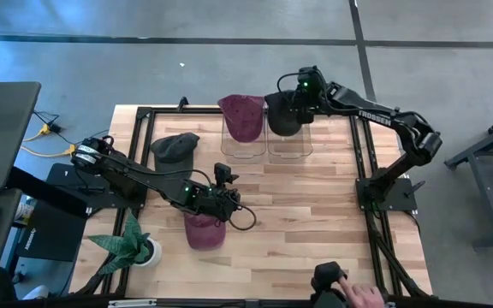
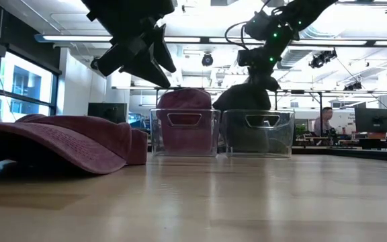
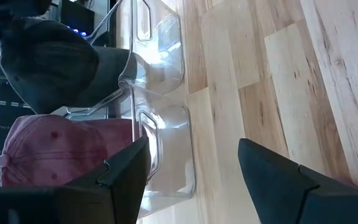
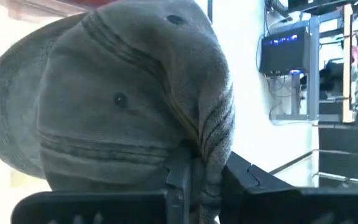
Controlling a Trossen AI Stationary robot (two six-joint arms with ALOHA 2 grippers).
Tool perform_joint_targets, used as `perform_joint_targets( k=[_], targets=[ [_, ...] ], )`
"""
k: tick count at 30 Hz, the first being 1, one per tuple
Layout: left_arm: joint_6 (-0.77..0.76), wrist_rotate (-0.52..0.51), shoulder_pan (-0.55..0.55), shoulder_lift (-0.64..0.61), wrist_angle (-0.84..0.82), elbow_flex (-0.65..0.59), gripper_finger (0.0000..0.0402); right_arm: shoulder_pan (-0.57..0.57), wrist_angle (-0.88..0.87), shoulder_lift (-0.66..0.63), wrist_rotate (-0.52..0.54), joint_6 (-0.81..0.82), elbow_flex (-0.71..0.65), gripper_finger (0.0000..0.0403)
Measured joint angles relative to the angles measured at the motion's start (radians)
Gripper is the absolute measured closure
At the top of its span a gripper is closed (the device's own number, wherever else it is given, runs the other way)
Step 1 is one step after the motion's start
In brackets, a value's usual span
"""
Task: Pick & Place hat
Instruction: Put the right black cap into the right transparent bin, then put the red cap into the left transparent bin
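Observation:
My right gripper [image 1: 296,101] is shut on a dark grey hat [image 1: 282,115] above the right clear bin [image 1: 290,144] at the far side; both also show in the low view, the hat [image 2: 244,99] over the bin [image 2: 257,133]. A maroon hat [image 1: 241,115] sits in the left clear bin [image 1: 245,145]. My left gripper [image 1: 222,190] is open and empty, above the table near a second maroon hat [image 1: 204,229], which lies flat on the wood. A second dark hat [image 1: 175,147] lies at the far left. My right gripper pinches a bunched fold of the grey hat's cloth [image 4: 202,146] between its two fingers, at the hat's edge. The fingers come from above. The hat hangs below them over the right bin, its lower part inside the bin.
A potted plant [image 1: 128,246] stands at the near left corner. A black frame [image 1: 362,184] borders the table. A person's hand [image 1: 365,297] shows at the near right edge. Bare wood lies between the bins and the near edge.

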Motion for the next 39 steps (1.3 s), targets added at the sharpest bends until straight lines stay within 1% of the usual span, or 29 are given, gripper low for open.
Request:
perform_joint_targets(
  k=[4,8,10,14,18,20,21,23,25,27,30,35,39],
  targets=[
    [0.0,0.0,0.0,0.0,0.001,0.0,0.0165,0.0,-0.001,0.0,-0.041,0.054,0.0,0.034],
    [0.0,0.0,0.0,0.0,0.001,0.0,0.0165,0.001,-0.029,-0.002,-0.07,0.097,0.0,0.0296],
    [-0.001,0.0,0.0,0.0,0.0,0.0,0.0165,0.006,-0.062,-0.012,-0.057,0.115,0.001,0.0272],
    [-0.022,0.001,0.0,0.0,0.0,0.0,0.0165,0.028,-0.152,-0.04,-0.003,0.181,0.048,0.0232],
    [-0.04,0.001,0.0,0.0,0.004,0.0,0.0165,0.051,-0.211,-0.067,-0.005,0.291,0.097,0.0204],
    [-0.076,-0.009,0.0,0.0,-0.001,0.0,0.0165,0.074,-0.237,-0.087,0.0,0.378,0.11,0.0197],
    [-0.109,-0.032,0.0,0.0,-0.014,0.0,0.0165,0.089,-0.255,-0.102,-0.019,0.442,0.11,0.0195],
    [-0.201,-0.103,-0.014,0.0,-0.079,0.0,0.0165,0.136,-0.292,-0.13,-0.129,0.568,0.109,0.0196],
    [-0.304,-0.181,-0.034,0.001,-0.177,0.0,0.0165,0.211,-0.285,-0.163,-0.232,0.648,0.081,0.0201],
    [-0.418,-0.227,-0.063,0.0,-0.286,0.0,0.0165,0.313,-0.244,-0.2,-0.27,0.711,0.03,0.0209],
    [-0.597,-0.211,-0.109,-0.019,-0.442,0.0,0.0165,0.477,-0.126,-0.256,-0.275,0.802,-0.072,0.022],
    [-0.862,-0.108,-0.187,-0.043,-0.624,0.0,0.0165,0.731,0.192,-0.299,-0.255,0.946,-0.286,0.0235],
    [-1.036,-0.021,-0.255,-0.064,-0.724,0.001,0.0165,0.894,0.51,-0.294,-0.176,1.024,-0.462,0.0241]
  ],
)
